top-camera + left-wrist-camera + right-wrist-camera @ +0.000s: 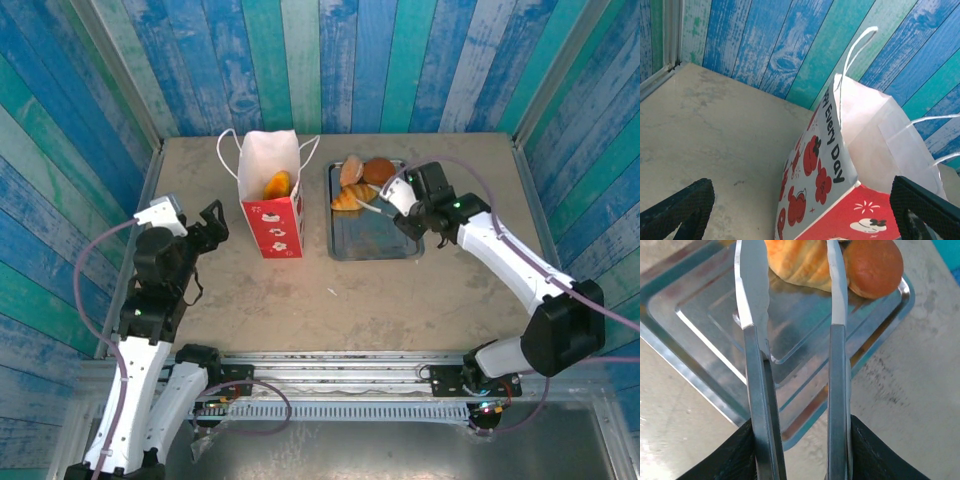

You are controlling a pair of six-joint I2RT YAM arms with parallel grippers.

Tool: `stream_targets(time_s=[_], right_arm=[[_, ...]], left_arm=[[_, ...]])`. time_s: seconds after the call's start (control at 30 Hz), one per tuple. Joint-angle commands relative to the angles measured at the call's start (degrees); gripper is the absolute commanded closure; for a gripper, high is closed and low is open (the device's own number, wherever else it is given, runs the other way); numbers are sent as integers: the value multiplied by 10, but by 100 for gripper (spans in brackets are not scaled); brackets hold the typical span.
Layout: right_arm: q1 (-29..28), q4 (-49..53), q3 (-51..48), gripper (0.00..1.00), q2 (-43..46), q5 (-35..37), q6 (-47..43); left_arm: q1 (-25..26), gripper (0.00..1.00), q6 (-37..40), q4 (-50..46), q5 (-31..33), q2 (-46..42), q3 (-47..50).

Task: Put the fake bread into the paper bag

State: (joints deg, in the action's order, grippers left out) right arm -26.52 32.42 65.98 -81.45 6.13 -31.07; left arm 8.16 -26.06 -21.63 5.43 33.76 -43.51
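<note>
Blue and teal plank walls [400, 60] close in three sides of the beige table [200, 290] you are working at. Your right pincer [392, 203] is closed partway onto the handles of the thin metal tongs [756, 365]. In the right wrist view its black fingers [725, 462] press the two arms from outside. The tongs reach over the flat grey metal tray [700, 325] and stand either side of a ridged golden croissant [797, 262]. A round brown bun [872, 267] lies just beside the right arm. You cannot tell whether the tongs touch the croissant, because their tips are cut off at the top edge.

Your left pincer [213, 222] is spread wide and holds nothing. It sits near the left side of the upright paper bag [270, 160], white above and red below, but apart from it. Its dark fingers [682, 210] are cropped at the bottom corners of the left wrist view.

From above you can count three pieces of fake bread [347, 200] bunched at the tray's far end: the croissant, the brown bun and a paler bun [351, 170]. One orange piece [278, 184] shows in the bag's open mouth, and the bag's walls hide anything deeper. Two white cord handles [856, 46] hang from the bag's top.

The tray's near half is bare. A narrow strip of table separates bag and tray, and open table lies in front of both.
</note>
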Motion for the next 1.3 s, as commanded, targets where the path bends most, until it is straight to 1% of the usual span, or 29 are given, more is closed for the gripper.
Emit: stream_targets(time_s=[0.0,0.2,0.3,0.4,0.5,0.57,0.6,0.8,1.1,1.27], right_arm=[[-21,-86,-8,54,-15,42,-115],[-37,-85,33,54,-89,83,-176],[-42,-84,56,53,-124,114,-195],[-45,-87,73,52,-149,128,-206],[-45,-94,79,51,-159,137,-212],[-46,-96,79,45,-162,142,-222],[-45,-97,78,45,-163,145,-226],[-46,-99,84,45,-180,148,-234],[-47,-113,103,45,-217,177,-241],[-48,-113,107,45,-226,181,-247]], left_arm=[[2,6,15,34,19,6,4],[2,6,19,53,37,19,5],[2,6,22,58,47,27,4],[2,6,27,61,55,36,3],[2,6,30,63,60,42,2],[2,6,31,65,61,46,2],[2,6,31,66,61,48,3],[2,6,32,70,68,57,4],[2,6,30,70,69,59,2],[2,6,28,68,70,60,-1]])
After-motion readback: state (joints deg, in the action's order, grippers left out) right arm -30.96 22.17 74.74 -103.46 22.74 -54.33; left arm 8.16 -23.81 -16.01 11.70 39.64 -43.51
